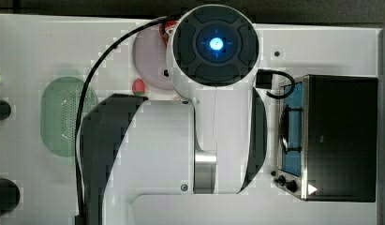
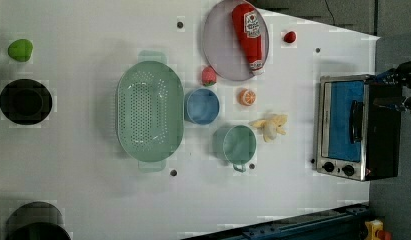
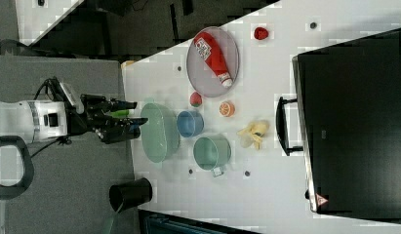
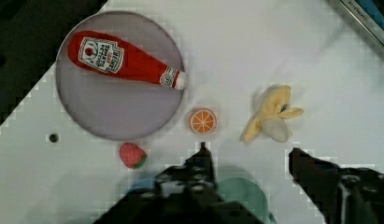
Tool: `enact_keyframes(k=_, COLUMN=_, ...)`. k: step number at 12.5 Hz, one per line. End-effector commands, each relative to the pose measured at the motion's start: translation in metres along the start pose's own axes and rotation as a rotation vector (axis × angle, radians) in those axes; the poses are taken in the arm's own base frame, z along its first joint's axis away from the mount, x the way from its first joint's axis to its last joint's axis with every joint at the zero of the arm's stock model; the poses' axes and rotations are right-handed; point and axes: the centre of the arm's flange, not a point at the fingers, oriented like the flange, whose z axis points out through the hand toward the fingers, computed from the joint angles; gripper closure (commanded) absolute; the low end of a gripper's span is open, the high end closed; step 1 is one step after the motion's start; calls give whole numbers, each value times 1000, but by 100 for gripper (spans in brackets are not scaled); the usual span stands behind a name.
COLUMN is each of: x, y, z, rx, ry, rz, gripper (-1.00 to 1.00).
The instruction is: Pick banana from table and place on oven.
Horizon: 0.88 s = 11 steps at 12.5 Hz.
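Observation:
The pale yellow banana [image 2: 270, 126] [image 3: 254, 132] lies on the white table [image 2: 93, 190], between the orange slice and the oven. The oven [image 1: 342, 136] [image 2: 380, 130] [image 3: 354, 122] has a black top, a blue glass door and a black handle. My gripper [image 3: 132, 114] hangs high above the table, open, with nothing between its fingers. In the wrist view the banana [image 4: 271, 116] sits just beyond the gap of the gripper [image 4: 249, 156], whose two dark fingers stand well apart. The arm's body hides the banana in the top view.
An orange slice [image 2: 247, 97], a strawberry [image 2: 209, 76], a blue bowl [image 2: 202, 106] and a green cup [image 2: 239, 144] lie near the banana. A ketchup bottle [image 2: 250, 35] rests on a pink plate [image 2: 220, 50]. A green colander [image 2: 149, 117] and black cups [image 2: 25, 101] stand farther off.

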Motion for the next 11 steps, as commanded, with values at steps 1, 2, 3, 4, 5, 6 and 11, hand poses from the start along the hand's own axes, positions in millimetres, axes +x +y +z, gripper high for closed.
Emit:
enact_keyframes(k=1, x=-80, y=124, z=-87, rx=24, ry=36, rz=70, gripper=-59)
enact_keyframes(k=2, x=-80, y=124, z=-85, rx=20, ry=33, rz=70, gripper=-81)
enact_keyframes(k=3, x=-80, y=124, z=-82, rx=16, ry=29, rz=70, gripper=-100)
enact_keyframes(k=4, x=-80, y=124, z=-76, rx=7, ry=21, rz=71, gripper=-100)
enact_keyframes(k=5, x=-79, y=124, z=-69, rx=0, ry=14, rz=71, gripper=-100)
enact_keyframes(k=6, x=-76, y=121, z=-59, rx=-5, ry=10, rz=71, gripper=-100)
enact_keyframes(k=11, x=-48, y=98, z=34, rx=-13, ry=2, rz=78, gripper=-100)
